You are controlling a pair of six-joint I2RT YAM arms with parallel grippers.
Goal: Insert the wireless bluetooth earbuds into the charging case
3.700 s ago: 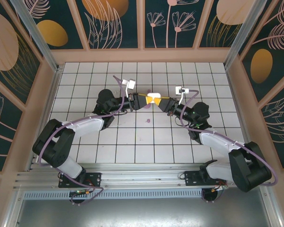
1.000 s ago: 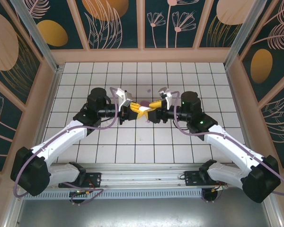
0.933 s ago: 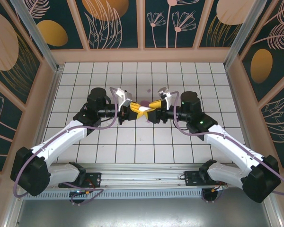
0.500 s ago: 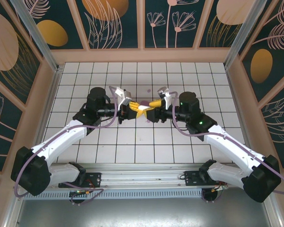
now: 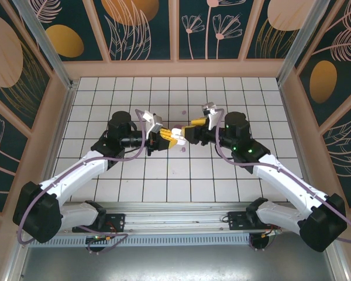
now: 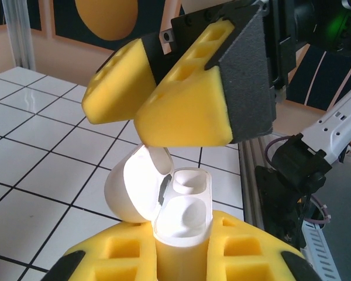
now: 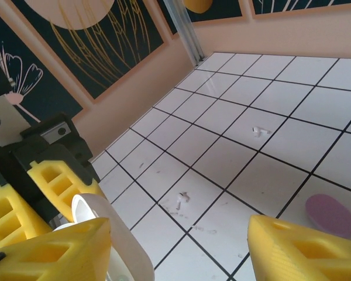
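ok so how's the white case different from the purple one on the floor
The white charging case is clamped in the left fingers, raised; the lilac case lies loose on a floor tile. The white one's lid is hinged open, showing its inside; the lilac one looks shut. Both are small, rounded and pebble-like.

Top camera high, behind arms (image 5: 88,167), looking down; wrist cameras close, facing each other (both catch white case (image 6: 184,218)).
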